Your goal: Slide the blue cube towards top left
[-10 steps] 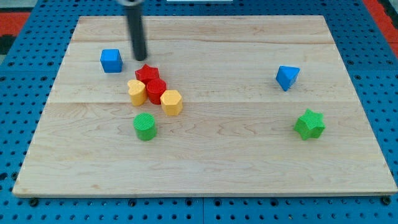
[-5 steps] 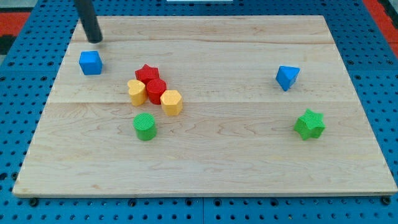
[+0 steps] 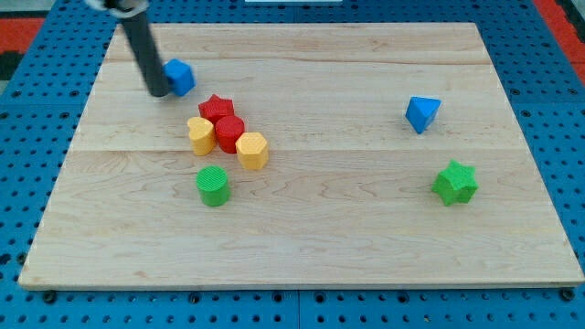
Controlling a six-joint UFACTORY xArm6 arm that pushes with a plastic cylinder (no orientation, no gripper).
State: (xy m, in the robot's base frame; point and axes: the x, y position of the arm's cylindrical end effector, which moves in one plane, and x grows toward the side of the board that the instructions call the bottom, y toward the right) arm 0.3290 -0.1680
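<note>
The blue cube (image 3: 180, 76) sits on the wooden board (image 3: 366, 219) at the upper left, turned at an angle. My tip (image 3: 158, 92) is at the cube's left side, touching or almost touching it, and the rod rises from there to the view's top left. Just below and right of the cube lies a cluster: a red star (image 3: 216, 107), a red cylinder (image 3: 229, 133), a yellow block (image 3: 201, 134) and a yellow hexagonal block (image 3: 252, 150).
A green cylinder (image 3: 213, 185) stands below the cluster. A blue triangular block (image 3: 421, 113) is at the right, with a green star (image 3: 454, 182) below it. The board lies on a blue pegboard surface (image 3: 27, 164).
The blue cube went left from its first spot, then back right and up to about where it began. My tip swung from right of the cube to the top left, then came down to its left side.
</note>
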